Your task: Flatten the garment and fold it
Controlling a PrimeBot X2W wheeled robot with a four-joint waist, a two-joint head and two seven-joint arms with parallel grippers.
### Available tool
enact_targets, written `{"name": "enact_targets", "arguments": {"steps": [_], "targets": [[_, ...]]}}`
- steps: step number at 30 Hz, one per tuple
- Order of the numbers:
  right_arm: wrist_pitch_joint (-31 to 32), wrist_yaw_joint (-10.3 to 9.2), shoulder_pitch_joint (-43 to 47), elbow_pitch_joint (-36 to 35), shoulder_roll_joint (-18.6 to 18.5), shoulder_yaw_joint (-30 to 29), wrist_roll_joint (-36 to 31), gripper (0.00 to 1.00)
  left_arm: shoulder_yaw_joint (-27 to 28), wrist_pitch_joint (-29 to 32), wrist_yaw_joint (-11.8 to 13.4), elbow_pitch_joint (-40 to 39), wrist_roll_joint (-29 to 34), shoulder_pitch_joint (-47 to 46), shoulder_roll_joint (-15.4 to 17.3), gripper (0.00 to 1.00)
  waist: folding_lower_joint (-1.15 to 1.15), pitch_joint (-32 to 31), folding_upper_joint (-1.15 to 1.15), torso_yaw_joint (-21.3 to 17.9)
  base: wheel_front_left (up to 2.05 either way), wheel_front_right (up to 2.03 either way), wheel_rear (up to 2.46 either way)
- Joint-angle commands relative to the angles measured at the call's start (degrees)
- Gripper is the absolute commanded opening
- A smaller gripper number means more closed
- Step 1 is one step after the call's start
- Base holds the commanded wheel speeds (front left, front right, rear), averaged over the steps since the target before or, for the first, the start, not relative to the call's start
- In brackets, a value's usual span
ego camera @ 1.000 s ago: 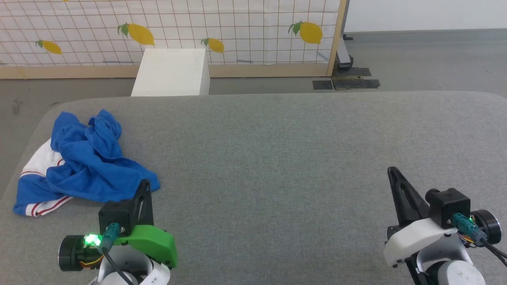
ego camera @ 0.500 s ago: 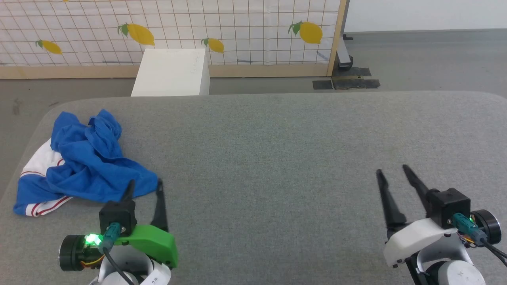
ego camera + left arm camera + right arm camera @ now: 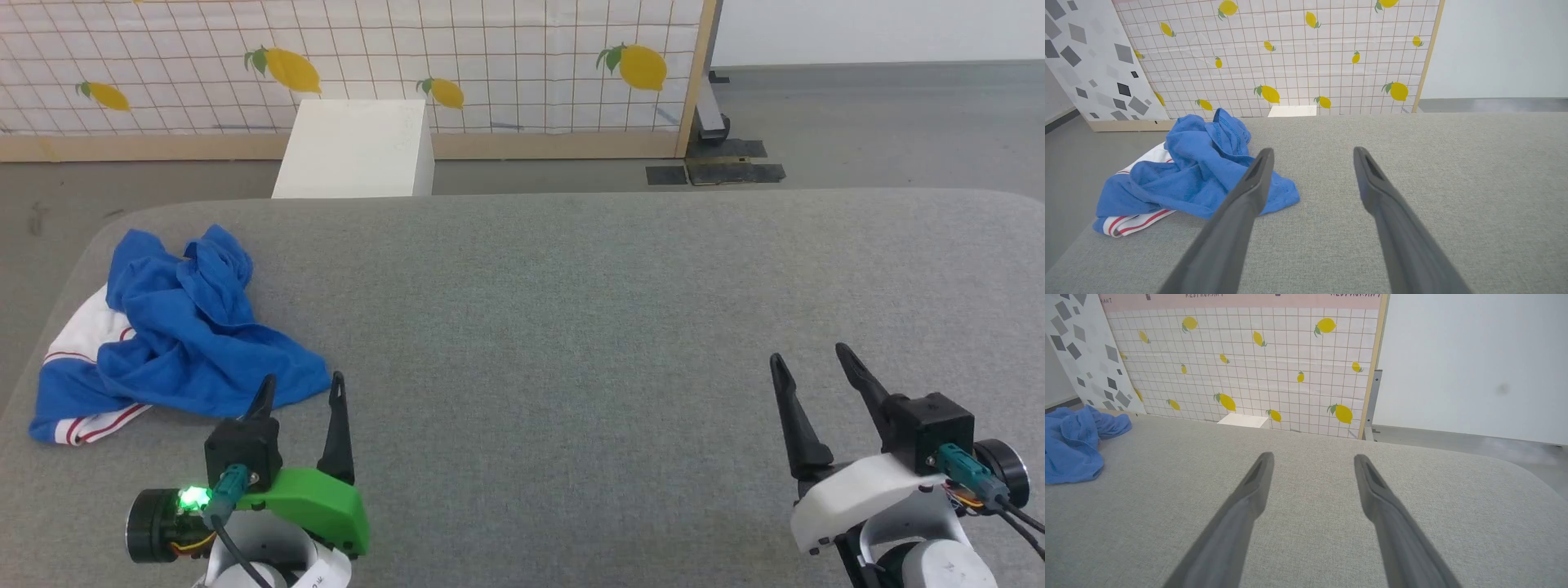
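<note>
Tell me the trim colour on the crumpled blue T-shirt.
The trim is white with red stripes, clearest in the left wrist view.

**Obstacle:** crumpled bright blue T-shirt with white, red-striped trim (image 3: 188, 343), heaped at the left end of the table, close to its left edge.

**Free room:** grey fabric-covered table top (image 3: 588, 310), open surface from the T-shirt's right hem across to the far right edge.

**Left gripper** (image 3: 303, 378): fingers spread, just beside that hem.

**Right gripper** (image 3: 807, 353): fingers spread, well apart from the T-shirt, open grey surface between them.

**Beyond the T-shirt, off the table:** white rectangular box (image 3: 355, 147); behind it, an upright lemon-printed grid panel (image 3: 490, 65).
</note>
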Motion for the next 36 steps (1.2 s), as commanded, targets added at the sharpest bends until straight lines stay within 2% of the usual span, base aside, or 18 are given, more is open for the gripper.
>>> {"name": "enact_targets", "arguments": {"steps": [1,36], "targets": [[-0.6,-0.01,0.1,0.4,0.0,-0.2,0.9,1.00,0.0,-0.7,-0.5,0.3,-0.6,0.0,0.0,1.00,0.00,0.0,0.00,0.0,0.00,0.00,0.00],[-4.9,-0.03,1.1,1.9,0.1,-3.4,5.1,1.00,0.3,-4.9,-1.6,2.9,-3.5,0.3,-0.1,1.00,0.00,-0.2,0.00,0.4,0.00,0.00,0.00]]}}
